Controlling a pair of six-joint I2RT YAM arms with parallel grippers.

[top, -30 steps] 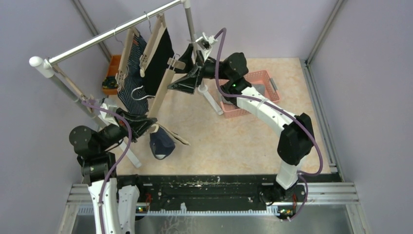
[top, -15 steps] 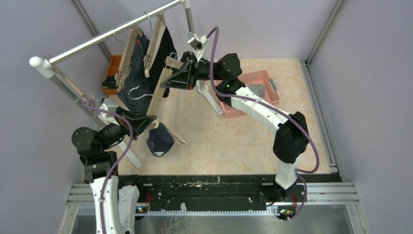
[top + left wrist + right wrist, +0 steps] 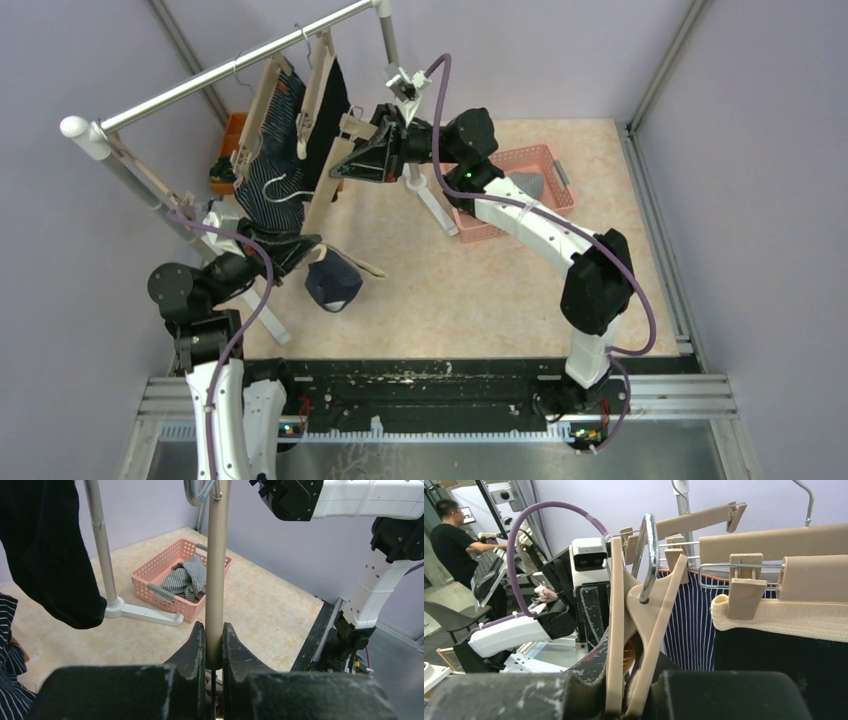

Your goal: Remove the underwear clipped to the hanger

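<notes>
Dark navy brief (image 3: 333, 287) hangs just below the left gripper (image 3: 214, 635), low and toward the left arm, well off the rail (image 3: 230, 70); can't tell if a clip holds it. 2 more pieces are clipped up on hangers at the rail: navy-striped boxers (image 3: 265, 185) and, just right of them, black briefs (image 3: 328, 110) with a beige waistband pinched by a clip (image 3: 744, 597). A beige hanger (image 3: 218, 580) spans between the 2 arms, its metal hook (image 3: 647, 555) mid-bar. Left gripper is clamped on its lower end, fingers tight on the bar. Right gripper (image 3: 630, 680) is closed on the upper end, beside the black briefs. Pink basket (image 3: 150, 575) sits right of the rack with 1 grey striped garment (image 3: 187, 580) in it.
</notes>
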